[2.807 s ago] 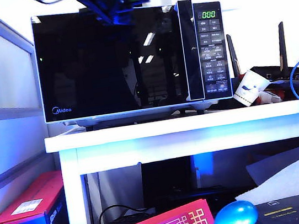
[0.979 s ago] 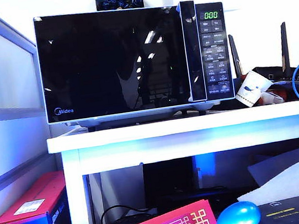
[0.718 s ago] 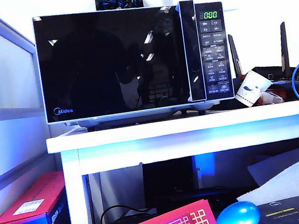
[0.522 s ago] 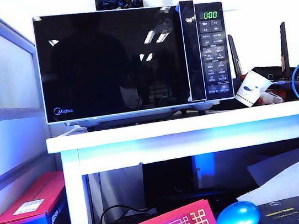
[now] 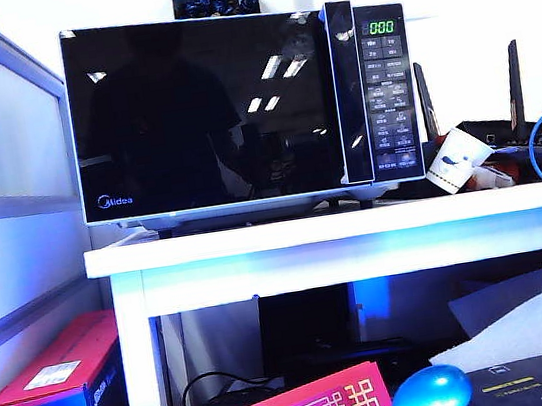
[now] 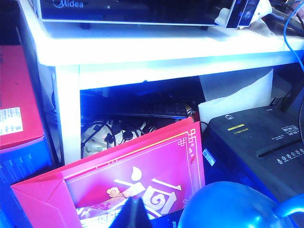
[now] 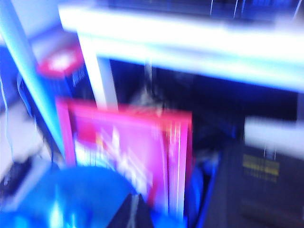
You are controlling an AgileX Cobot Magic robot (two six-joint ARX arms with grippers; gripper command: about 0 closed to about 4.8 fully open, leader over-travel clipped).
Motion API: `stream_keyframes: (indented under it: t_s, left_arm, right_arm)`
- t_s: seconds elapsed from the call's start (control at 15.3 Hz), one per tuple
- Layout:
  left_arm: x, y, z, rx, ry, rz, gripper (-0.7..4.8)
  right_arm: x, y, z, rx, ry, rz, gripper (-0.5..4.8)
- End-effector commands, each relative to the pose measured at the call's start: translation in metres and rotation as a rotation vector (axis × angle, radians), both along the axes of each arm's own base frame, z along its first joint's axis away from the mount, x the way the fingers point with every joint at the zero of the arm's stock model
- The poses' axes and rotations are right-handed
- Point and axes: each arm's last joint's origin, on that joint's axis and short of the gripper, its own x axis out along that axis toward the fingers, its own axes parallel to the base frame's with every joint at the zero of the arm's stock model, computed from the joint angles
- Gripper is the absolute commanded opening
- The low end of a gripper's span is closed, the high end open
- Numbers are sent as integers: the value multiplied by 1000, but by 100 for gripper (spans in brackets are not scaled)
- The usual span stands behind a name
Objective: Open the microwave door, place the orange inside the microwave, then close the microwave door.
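Both end effectors, left (image 6: 133,213) and right (image 7: 132,212), closed, low before white table (image 5: 335,226) bearing microwave (image 5: 240,106).

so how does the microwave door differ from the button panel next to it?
The microwave door is a wide, glossy black glass panel that mirrors the room lights; the button panel is a narrow, tall strip covered in rows of small keys. The door carries only a Midea logo low in one corner, the panel a lit green display at its top. Both are dark and sit flush in the microwave's front.
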Motion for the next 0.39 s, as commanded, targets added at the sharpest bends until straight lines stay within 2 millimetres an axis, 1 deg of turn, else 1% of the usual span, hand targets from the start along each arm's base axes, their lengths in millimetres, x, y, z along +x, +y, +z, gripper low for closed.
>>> stream_keyframes:
  t_s: [0.07, 0.39]
  left_arm:
    - [0, 0, 0, -3, -4, -2, -4]
    - [0, 0, 0, -3, -4, -1, -4]
  right_arm:
    - [-3, -1, -10, -48, 94, -2, -1]
    - [-3, -2, -11, -54, 105, -2, -1]
